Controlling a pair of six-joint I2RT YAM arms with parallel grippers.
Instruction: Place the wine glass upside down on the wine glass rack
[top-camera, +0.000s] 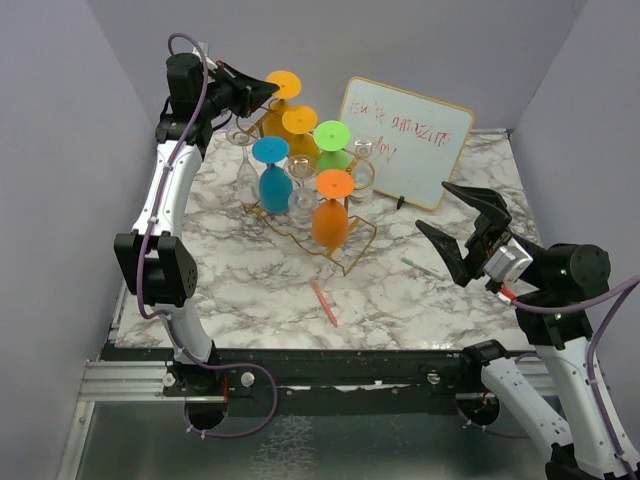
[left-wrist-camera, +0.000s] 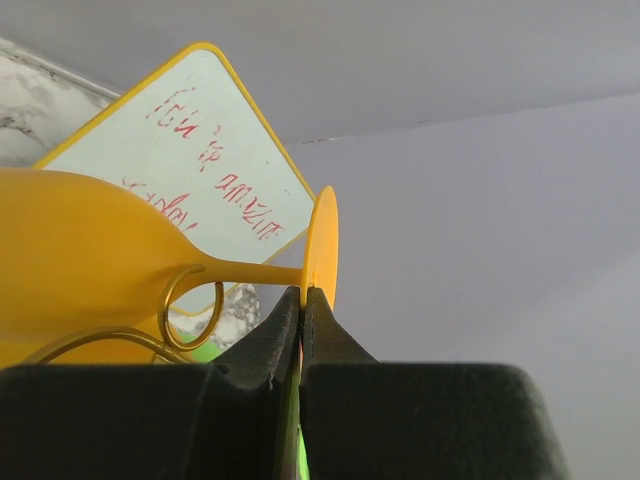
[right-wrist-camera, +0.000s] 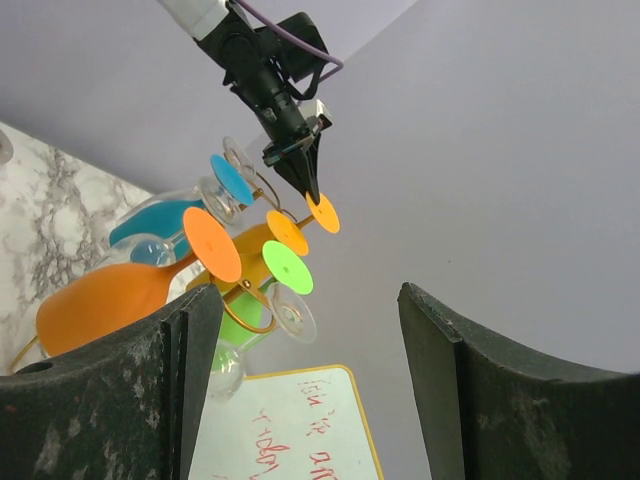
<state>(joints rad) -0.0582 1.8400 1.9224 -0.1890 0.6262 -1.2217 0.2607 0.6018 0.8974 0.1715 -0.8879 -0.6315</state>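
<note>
Yellow glass hangs inverted at the rack's back (stem through a loop); left fingers, shut, touch its foot, probably seating it. Right fingers gape empty, well aside.

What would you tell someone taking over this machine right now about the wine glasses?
Left gripper: shut, tips at the foot of the yellow glass; whether it pinches the foot is unclear.
Right gripper: open, empty, above the right side of the table.
Things: the yellow glass hangs upside down on the gold rack, stem through a loop, alongside a blue glass, an orange glass and others.
Done: the glass looks almost placed.
Left: probably finishing seating the glass, opening the left gripper and backing the left arm away.
</note>
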